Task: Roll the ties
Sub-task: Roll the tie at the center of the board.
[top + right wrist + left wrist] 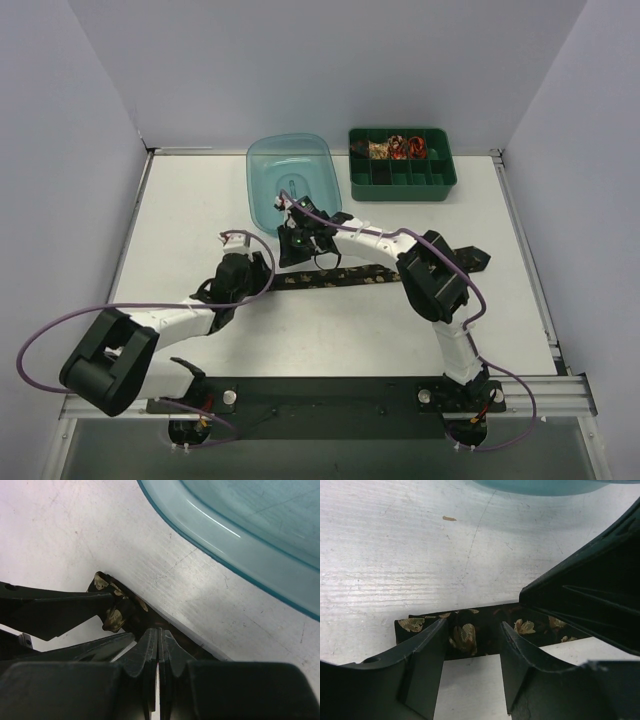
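step in hand: starting the roll. the tie (350, 279) is lying flat on the table (190, 200). the left gripper (471, 632) is standing spread, straddling the tie's squared end. the right gripper (158, 636) is sitting pressed together at the fabric; nipping cannot be confirmed. the next move is calling for folding that end over. the fabric is looking thin and limp, black with gold flowers.

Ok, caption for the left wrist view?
Open left hand straddles end of black floral tie on white table.
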You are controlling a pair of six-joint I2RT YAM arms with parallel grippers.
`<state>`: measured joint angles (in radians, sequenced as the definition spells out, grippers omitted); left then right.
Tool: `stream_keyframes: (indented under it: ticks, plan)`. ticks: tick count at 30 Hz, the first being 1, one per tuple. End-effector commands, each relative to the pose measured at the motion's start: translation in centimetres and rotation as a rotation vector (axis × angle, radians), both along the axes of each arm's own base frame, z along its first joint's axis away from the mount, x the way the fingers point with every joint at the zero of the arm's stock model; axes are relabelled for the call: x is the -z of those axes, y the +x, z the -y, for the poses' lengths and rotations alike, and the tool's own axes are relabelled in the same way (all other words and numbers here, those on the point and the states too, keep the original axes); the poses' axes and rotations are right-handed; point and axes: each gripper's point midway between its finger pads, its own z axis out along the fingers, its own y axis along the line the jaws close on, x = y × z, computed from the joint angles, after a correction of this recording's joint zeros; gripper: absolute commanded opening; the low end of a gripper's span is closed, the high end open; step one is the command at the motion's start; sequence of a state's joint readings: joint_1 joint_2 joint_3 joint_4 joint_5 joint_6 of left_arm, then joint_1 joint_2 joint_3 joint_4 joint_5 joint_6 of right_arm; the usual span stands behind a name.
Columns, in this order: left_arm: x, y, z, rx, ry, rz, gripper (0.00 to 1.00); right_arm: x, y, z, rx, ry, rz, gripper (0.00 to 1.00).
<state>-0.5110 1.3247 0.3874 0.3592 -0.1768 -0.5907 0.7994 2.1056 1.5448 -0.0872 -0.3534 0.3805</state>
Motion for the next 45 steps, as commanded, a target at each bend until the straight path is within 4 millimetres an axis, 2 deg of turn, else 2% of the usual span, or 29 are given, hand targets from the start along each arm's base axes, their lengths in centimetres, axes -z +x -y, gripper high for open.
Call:
stream_keyframes:
  ticks: [1, 8, 17, 20, 22, 24, 26, 28, 29, 32, 34, 45]
  plan:
    - [-3.5, 0.9, 0.2, -0.021, -0.073, 0.130, 0.55, -3.2, 0.2, -0.1, -0.015, 0.058, 0.034, 0.00]
    - [-5.5, 0.7, 0.2, -0.012, -0.089, 0.180, 0.64, -4.5, -0.4, -0.9, -0.041, 0.112, 0.029, 0.00]
    - [-4.5, 0.6, 0.0, -0.018, -0.103, 0.150, 0.65, -5.8, -1.1, -1.8, -0.065, 0.166, 0.028, 0.00]
    - [-4.2, 0.3, 0.1, -0.017, -0.129, 0.153, 0.53, -5.4, -1.0, -1.6, -0.063, 0.159, 0.021, 0.00]
    - [-4.0, 0.3, 0.2, -0.015, -0.133, 0.153, 0.40, -5.0, -1.0, -1.4, -0.058, 0.152, 0.019, 0.00]
    - [-3.8, 0.5, 0.2, -0.014, -0.133, 0.149, 0.36, -4.9, -0.9, -1.3, -0.055, 0.150, 0.017, 0.00]
    - [-3.5, 0.6, 0.4, -0.008, -0.135, 0.143, 0.24, -4.8, -0.8, -1.3, -0.053, 0.150, 0.017, 0.00]
    - [-2.8, 0.6, 0.5, -0.004, -0.131, 0.128, 0.21, -4.6, -0.9, -1.2, -0.052, 0.145, 0.016, 0.00]
    - [-2.8, 0.6, 0.7, 0.003, -0.138, 0.129, 0.14, -4.6, -0.8, -1.2, -0.051, 0.143, 0.016, 0.00]
    - [-2.0, 0.7, 1.0, 0.011, -0.138, 0.109, 0.04, -4.3, -0.8, -1.0, -0.046, 0.134, 0.017, 0.00]
    - [-1.3, 0.7, 1.2, 0.013, -0.137, 0.092, 0.00, -4.3, -0.7, -0.8, -0.042, 0.132, 0.017, 0.00]
    - [1.1, 0.4, 1.4, 0.007, -0.142, 0.046, 0.00, -3.8, -0.4, -0.2, -0.026, 0.120, 0.012, 0.00]
